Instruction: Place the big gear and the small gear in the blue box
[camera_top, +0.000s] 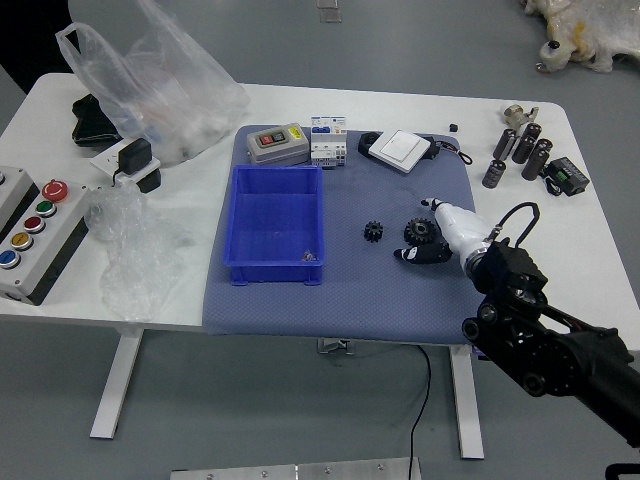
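Note:
The right hand (428, 228) reaches in from the picture's right, low over the mat. Its fingers are spread around the big black gear (419, 232), one pointing past the gear's far side and the thumb side past its near side. Whether they touch the gear cannot be told. The small black gear (373, 231) lies on the mat just left of the big one. Farther left stands the blue box (275, 222), open at the top, with a small light-coloured patch in its near right corner.
Behind the box and gears lie a grey switch box (278, 145), a white block (328, 142) and a white device (400, 150). Dark cylinders (524, 143) stand at the right. Plastic bags (160, 90) and a button panel (45, 230) are at the left. A dark shape shows at the top left.

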